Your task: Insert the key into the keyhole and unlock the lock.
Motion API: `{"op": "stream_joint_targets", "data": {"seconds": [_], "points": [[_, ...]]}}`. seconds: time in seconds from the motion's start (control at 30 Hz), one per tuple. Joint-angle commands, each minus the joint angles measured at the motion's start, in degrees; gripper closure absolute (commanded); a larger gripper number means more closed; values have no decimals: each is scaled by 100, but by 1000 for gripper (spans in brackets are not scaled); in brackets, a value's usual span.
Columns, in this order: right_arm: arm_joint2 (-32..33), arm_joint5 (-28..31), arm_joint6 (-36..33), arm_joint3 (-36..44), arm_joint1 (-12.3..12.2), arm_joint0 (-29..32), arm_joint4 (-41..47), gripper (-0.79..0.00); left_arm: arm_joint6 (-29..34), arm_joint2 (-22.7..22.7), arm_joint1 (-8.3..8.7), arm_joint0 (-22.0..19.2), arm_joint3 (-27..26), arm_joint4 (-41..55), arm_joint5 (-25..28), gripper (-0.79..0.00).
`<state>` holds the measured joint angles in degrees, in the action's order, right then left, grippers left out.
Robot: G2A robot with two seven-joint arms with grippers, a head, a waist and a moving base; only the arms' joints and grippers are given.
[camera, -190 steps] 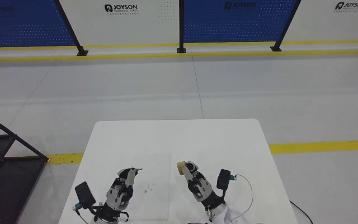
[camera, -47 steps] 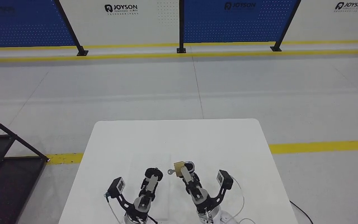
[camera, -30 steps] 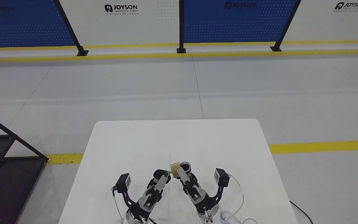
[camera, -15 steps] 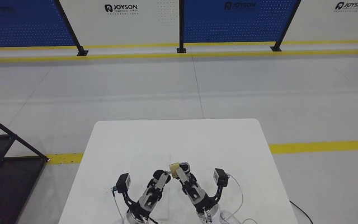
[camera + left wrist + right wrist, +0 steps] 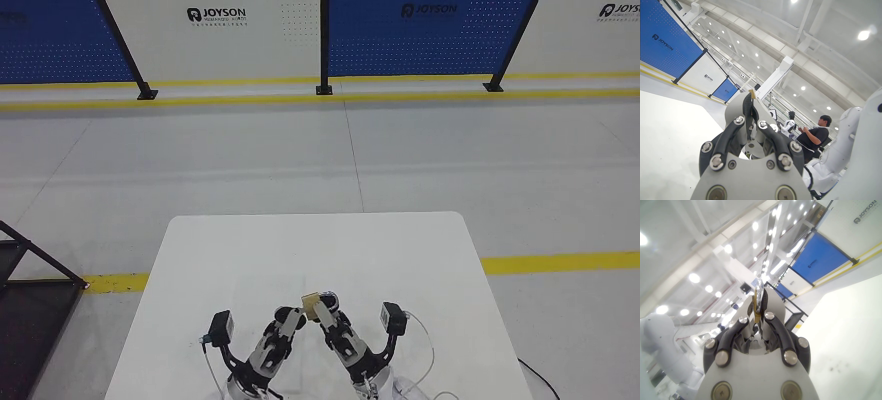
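Well above the near middle of the white table [image 5: 400, 250], my two grippers meet tip to tip. My right gripper [image 5: 323, 307] is shut on the brass padlock [image 5: 311, 302]. In the right wrist view the padlock's brass body [image 5: 755, 310] and silver shackle [image 5: 759, 290] stand up between the right gripper's [image 5: 758, 303] pads. My left gripper [image 5: 293, 318] is shut on the key, and its tip rests against the padlock's side. In the left wrist view the left gripper [image 5: 751, 99] has its pads pressed together, with a small brass tip [image 5: 752, 94] poking out beyond them. The keyhole is hidden.
A thin clear sheet [image 5: 262, 295] lies on the table under the arms. A white cable [image 5: 425, 340] loops beside the right arm. A black frame [image 5: 30, 255] stands off the table's left edge. The table's far half is bare.
The left gripper has swung in from the left with the key until its tip meets the padlock. Over the last half second both grippers barely shifted.
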<state>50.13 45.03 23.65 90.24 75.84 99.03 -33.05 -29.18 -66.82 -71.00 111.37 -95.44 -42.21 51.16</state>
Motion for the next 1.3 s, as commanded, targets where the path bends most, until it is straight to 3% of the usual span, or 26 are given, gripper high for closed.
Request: {"op": "stream_joint_targets", "data": {"seconds": [0.0,0.43,0.83,1.03,1.27], "points": [[-1,9,-10,5,0,12,-14,0,-82,3,-7,3,3,-153,-39,0],[76,55,-85,83,-19,94,46,0,-1333,4,-59,-66,198,-1702,-438,0],[132,-1,-221,160,-34,155,156,0,-3097,231,-102,-257,623,-3592,-1744,0],[145,-88,-307,192,-40,176,123,0,-3553,331,-114,-396,856,-4057,-2445,0],[164,-151,-394,229,-54,200,-31,0,-3703,484,-121,-485,982,-4105,-2656,0]]}}
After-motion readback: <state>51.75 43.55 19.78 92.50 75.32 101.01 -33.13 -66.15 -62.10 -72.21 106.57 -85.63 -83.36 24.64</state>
